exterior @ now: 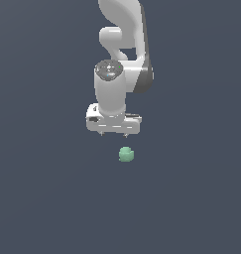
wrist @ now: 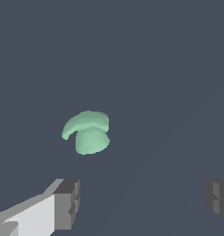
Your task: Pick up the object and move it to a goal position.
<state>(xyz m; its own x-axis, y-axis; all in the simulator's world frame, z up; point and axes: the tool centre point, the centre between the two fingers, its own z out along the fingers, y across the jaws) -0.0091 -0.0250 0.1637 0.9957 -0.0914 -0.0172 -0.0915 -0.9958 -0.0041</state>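
Note:
The object (exterior: 126, 154) is small, pale mint-green and matte, and lies on the dark grey floor. It looks blocky in the exterior view, with a smaller bump on top. In the wrist view it (wrist: 88, 133) shows a curved cap over a short stubby stem. My white gripper (exterior: 114, 134) points down and hovers just above the object, slightly towards the exterior view's left of it. The gripper (wrist: 143, 203) is open and empty, with its two grey fingertips (wrist: 67, 203) set wide apart. The object lies outside the gap between the fingers and touches neither.
The flat dark grey floor (exterior: 42, 198) fills both views. The white arm (exterior: 122, 44) rises behind the gripper towards the top of the exterior view.

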